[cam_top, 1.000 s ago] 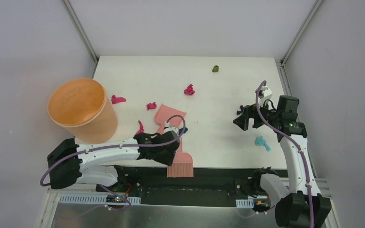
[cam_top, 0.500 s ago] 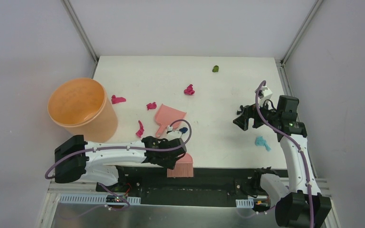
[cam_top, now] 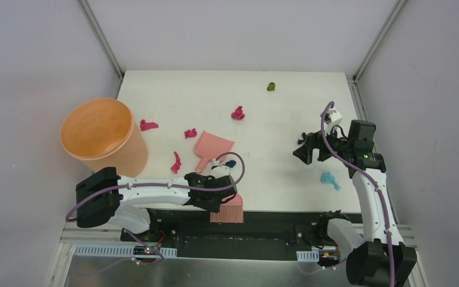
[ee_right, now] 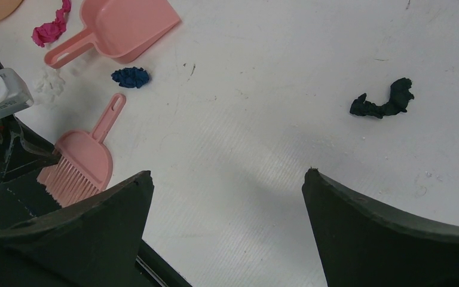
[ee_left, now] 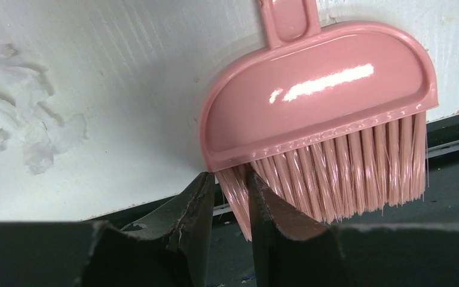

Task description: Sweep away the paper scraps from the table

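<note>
Paper scraps lie on the white table point(cam_top: 287, 113): magenta ones point(cam_top: 149, 125) point(cam_top: 190, 133) point(cam_top: 237, 113) point(cam_top: 176, 161), an olive one point(cam_top: 271, 86), a teal one point(cam_top: 329, 179) and a dark blue one point(cam_top: 230, 163). The right wrist view shows a black scrap point(ee_right: 382, 103); the left wrist view shows a white wad point(ee_left: 12, 119). The pink hand brush point(cam_top: 228, 209) overhangs the front edge. My left gripper point(ee_left: 230, 179) is nearly closed at the corner of the brush point(ee_left: 317, 101), a tuft of bristles between its jaws. My right gripper point(ee_right: 227, 176) is open and empty above the table.
A big orange bucket point(cam_top: 104, 137) stands at the left. The pink dustpan point(cam_top: 212, 146) lies mouth-up mid-table, also in the right wrist view point(ee_right: 128, 27). Metal frame posts rise at the back corners.
My left arm has moved only slightly, its gripper closing at the left corner of the brush head. The brush and right arm have not moved.
</note>
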### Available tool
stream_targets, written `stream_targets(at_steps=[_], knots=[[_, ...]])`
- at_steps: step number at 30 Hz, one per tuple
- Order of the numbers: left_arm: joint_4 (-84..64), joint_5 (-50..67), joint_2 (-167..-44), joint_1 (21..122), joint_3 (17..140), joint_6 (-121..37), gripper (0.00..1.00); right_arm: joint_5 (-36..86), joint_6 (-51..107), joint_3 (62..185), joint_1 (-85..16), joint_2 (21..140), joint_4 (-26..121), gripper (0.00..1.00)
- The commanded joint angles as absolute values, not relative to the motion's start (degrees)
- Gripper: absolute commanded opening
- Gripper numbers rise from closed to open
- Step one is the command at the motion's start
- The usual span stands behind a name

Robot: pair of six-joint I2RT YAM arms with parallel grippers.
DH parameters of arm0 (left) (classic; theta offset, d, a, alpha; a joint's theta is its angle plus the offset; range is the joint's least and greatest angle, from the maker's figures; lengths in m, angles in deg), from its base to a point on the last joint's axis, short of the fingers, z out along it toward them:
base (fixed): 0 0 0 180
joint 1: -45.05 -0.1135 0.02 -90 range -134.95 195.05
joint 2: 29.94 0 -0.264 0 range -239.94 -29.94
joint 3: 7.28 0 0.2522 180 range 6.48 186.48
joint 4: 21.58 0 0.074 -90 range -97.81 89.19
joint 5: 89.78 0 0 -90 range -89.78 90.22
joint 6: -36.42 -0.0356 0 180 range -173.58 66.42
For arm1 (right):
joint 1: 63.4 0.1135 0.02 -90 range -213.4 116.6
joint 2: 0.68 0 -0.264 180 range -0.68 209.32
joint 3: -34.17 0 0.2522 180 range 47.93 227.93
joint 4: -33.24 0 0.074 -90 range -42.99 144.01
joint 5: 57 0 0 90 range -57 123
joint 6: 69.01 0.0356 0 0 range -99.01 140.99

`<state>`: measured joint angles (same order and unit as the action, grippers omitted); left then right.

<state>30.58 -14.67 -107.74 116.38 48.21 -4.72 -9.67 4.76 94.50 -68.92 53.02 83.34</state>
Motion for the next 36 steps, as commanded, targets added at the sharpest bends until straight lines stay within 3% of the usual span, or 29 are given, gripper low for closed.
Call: stream_targets(at_steps=[1, 5, 10, 17, 23, 28, 36], knots=[[27.51, -14.56, -109.8, 117.08, 47.9, -4.74, 0.28, -10.73, 3.3, 94.62, -68.76, 52.46, 83.0, 1.0], [26.54, -13.76, -112.16, 117.04, 48.48, -5.44, 0.24, -11.2, 3.41, 94.6, -68.76, 52.24, 83.13, 1.0], [28.58, -13.98, -110.87, 117.09, 50.4, -7.07, 0.0, -11.04, 3.35, 94.62, -68.76, 51.55, 83.22, 1.0], [36.1, -17.97, -100.36, 117.57, 55.57, -16.65, 0.0, -13.84, 7.43, 95.25, -68.7, 52.45, 82.26, 1.0], [29.05, -14.41, -91.5, 117.61, 56.03, -36.46, 0.0, -19.56, 12.13, 103.44, -66.57, 62.94, 87.58, 0.97], [24.64, -11.24, -90.2, 117.61, 55.37, -48.13, 0.0, -34.03, 11.06, 105.04, -63.95, 67.37, 88.63, 1.0], [16.73, -3.7, -87.64, 117.6, 54.44, -55.33, 0.0, -32.21, 2.46, 100.96, -55.77, 65.16, 89.1, 1.0]])
